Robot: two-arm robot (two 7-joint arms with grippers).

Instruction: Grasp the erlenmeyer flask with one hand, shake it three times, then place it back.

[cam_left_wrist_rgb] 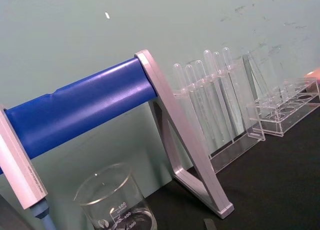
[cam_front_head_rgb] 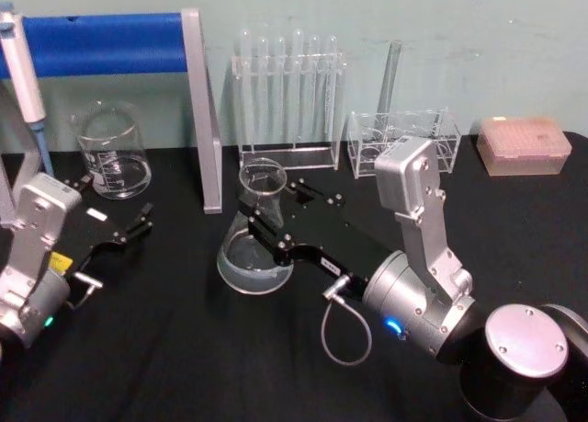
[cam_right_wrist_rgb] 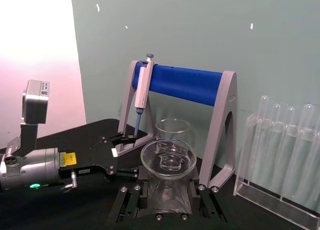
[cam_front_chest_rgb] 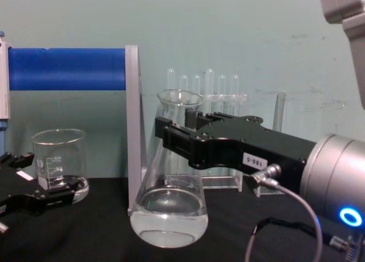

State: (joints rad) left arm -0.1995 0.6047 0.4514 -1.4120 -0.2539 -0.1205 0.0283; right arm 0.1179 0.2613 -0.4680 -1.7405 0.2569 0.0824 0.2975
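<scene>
The erlenmeyer flask (cam_front_head_rgb: pixel 253 252) is clear glass with a little liquid in its wide base and is held up over mid-table. In the chest view the flask (cam_front_chest_rgb: pixel 168 210) leans slightly, its base above the black cloth. My right gripper (cam_front_head_rgb: pixel 273 201) reaches in from the right and is shut on the flask's neck, one black finger on each side. In the right wrist view the flask (cam_right_wrist_rgb: pixel 167 162) sits between the same fingers of the right gripper (cam_right_wrist_rgb: pixel 167 192). My left gripper (cam_front_head_rgb: pixel 129 231) rests open at the left, apart from the flask.
A glass beaker (cam_front_head_rgb: pixel 112 151) stands back left, under a blue-roller stand (cam_front_head_rgb: pixel 101 43) holding a pipette (cam_front_head_rgb: pixel 23 68). The stand's grey leg (cam_front_head_rgb: pixel 207 119) is just left of the flask. Behind are a test-tube rack (cam_front_head_rgb: pixel 289 100), a second clear rack (cam_front_head_rgb: pixel 404 137) and a pink tip box (cam_front_head_rgb: pixel 524 146).
</scene>
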